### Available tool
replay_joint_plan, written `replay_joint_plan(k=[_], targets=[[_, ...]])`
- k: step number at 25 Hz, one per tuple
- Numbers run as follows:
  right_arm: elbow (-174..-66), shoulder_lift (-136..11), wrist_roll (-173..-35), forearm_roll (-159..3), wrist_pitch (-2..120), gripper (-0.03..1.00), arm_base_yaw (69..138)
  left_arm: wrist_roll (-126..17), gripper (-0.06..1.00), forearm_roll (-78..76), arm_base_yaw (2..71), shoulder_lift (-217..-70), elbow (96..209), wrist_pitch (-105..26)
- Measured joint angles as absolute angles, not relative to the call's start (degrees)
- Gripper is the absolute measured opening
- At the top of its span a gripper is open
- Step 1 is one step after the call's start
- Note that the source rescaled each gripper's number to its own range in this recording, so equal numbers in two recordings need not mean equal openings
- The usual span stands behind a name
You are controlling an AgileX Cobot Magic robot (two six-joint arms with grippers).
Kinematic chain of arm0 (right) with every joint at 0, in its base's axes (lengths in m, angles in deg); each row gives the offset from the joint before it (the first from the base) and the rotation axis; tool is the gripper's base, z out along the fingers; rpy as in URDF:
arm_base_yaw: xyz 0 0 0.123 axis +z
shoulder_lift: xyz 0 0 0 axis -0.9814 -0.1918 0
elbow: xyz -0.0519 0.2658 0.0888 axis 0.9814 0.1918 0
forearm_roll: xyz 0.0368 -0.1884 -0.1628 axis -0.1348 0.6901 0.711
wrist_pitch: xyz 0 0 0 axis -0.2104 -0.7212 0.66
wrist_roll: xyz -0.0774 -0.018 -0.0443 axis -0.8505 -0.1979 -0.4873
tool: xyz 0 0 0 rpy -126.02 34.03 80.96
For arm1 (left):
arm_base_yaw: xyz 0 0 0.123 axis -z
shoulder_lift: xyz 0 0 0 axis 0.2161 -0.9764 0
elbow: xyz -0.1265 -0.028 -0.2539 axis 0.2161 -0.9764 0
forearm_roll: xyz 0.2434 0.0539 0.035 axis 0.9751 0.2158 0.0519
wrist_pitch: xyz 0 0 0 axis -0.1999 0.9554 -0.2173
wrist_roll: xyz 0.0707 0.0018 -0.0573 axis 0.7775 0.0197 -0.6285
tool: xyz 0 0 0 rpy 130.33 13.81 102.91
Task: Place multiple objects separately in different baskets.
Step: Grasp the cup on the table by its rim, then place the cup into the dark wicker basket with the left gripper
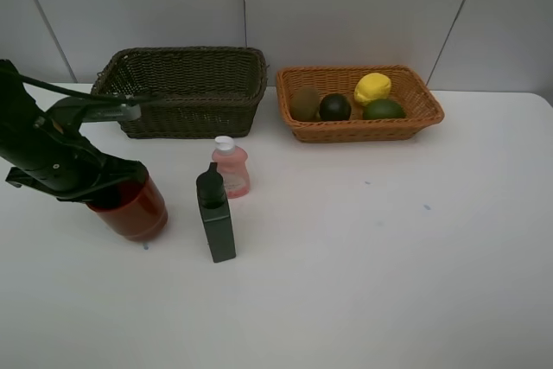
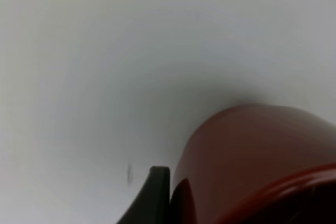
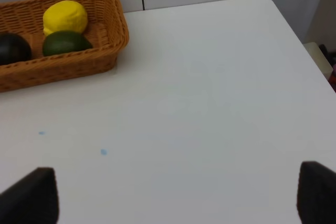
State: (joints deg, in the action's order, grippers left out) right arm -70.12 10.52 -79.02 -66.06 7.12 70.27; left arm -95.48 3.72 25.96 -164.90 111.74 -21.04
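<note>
At 11 o'clock on the bench stands the deep dark olive-brown woven wicker basket (image 1: 186, 88). At 1 o'clock, the shallow orange-tan woven wicker basket (image 1: 428, 103) holds, from 9 to 3 o'clock, the brown kiwi (image 1: 304, 103), the blackish round fruit (image 1: 334, 107) and the green lime (image 1: 384, 110). The yellow lemon (image 1: 372, 88) lies at 12 o'clock of the lime. At 9 o'clock, the red cup (image 1: 134, 212) is tilted, its rim clamped by the left end effector (image 1: 121, 186). The dark green bottle (image 1: 216, 218) stands upright, with the pink white-capped bottle (image 1: 232, 168) at its 12 o'clock.

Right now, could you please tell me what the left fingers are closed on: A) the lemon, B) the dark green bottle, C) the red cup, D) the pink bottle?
C: the left fingers are clamped on the rim of the red cup.
</note>
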Motion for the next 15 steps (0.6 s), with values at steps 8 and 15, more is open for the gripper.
replay_joint_plan(k=[8, 15], targets=[[-70.1, 10.5, -79.0, -66.1, 7.1, 1.0, 70.3, -97.5, 0.0, 4.8, 25.9, -155.6, 116.6, -14.9], [-70.1, 10.5, -79.0, -66.1, 7.1, 1.0, 70.3, -101.5, 0.0, 12.9, 25.9, -149.9, 129.8, -11.7]])
